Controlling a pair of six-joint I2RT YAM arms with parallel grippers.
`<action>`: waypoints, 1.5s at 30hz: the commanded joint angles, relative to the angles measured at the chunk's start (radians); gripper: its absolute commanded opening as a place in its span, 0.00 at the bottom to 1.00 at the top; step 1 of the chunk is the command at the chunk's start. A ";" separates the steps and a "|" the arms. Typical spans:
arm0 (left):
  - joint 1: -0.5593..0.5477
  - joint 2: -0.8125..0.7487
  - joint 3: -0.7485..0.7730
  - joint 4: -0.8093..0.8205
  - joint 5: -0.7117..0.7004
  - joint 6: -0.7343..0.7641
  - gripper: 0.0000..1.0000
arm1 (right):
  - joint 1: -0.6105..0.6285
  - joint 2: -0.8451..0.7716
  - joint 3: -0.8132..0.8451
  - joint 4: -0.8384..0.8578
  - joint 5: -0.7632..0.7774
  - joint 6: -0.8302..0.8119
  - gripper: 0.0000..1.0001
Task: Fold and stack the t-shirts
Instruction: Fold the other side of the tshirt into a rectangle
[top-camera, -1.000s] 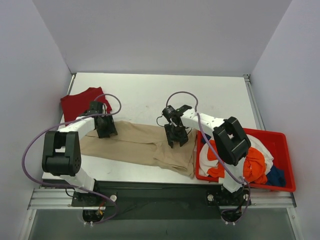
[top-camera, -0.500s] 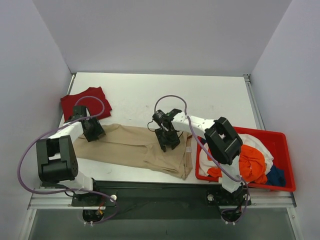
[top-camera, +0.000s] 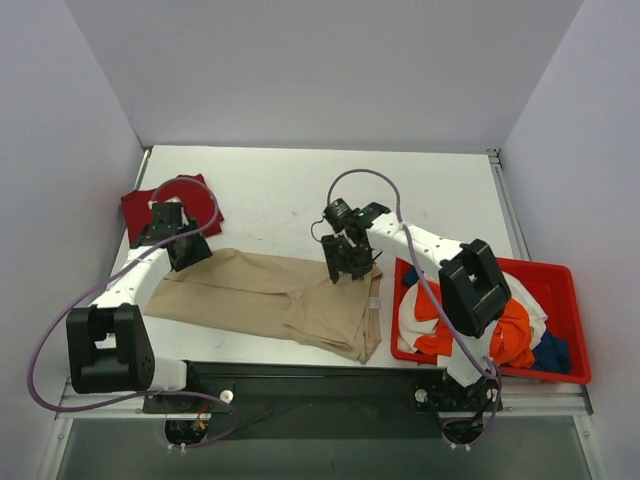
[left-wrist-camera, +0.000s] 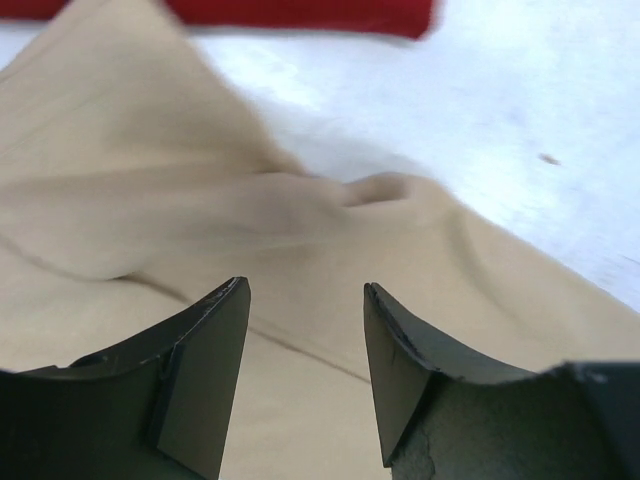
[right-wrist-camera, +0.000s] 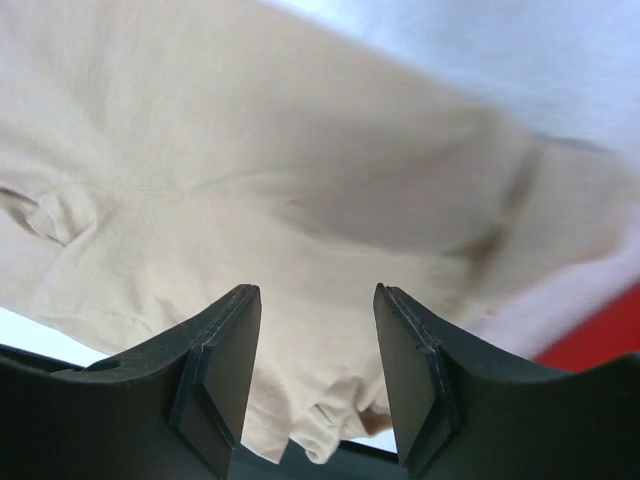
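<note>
A large beige t-shirt (top-camera: 270, 295) lies spread along the near part of the table, rumpled at its right end. It fills the left wrist view (left-wrist-camera: 150, 230) and the right wrist view (right-wrist-camera: 250, 190). My left gripper (top-camera: 185, 253) is open and empty above its upper left corner. My right gripper (top-camera: 348, 262) is open and empty above its upper right part. A folded dark red t-shirt (top-camera: 148, 207) lies at the back left, partly under my left arm, and shows in the left wrist view (left-wrist-camera: 300, 14). Orange (top-camera: 512, 335), white (top-camera: 420, 305) and blue (top-camera: 550, 352) t-shirts lie in the bin.
A red plastic bin (top-camera: 572, 300) stands at the near right corner of the table, just right of the beige t-shirt. White walls close in the table on the left, back and right. Purple cables loop over both arms.
Both grippers have let go of the beige t-shirt and risen off it. The left gripper moved back toward the red t-shirt, the right one moved slightly back. The shirt has shifted left.
</note>
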 joint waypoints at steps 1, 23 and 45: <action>-0.111 0.010 0.092 0.013 -0.009 0.000 0.60 | -0.062 -0.065 0.025 -0.056 0.062 0.003 0.50; -0.289 0.431 0.291 0.016 0.080 -0.098 0.60 | -0.198 0.107 0.177 -0.211 0.118 -0.138 0.48; -0.176 0.330 0.098 0.002 -0.012 -0.198 0.59 | -0.318 0.086 0.131 -0.192 -0.071 -0.135 0.00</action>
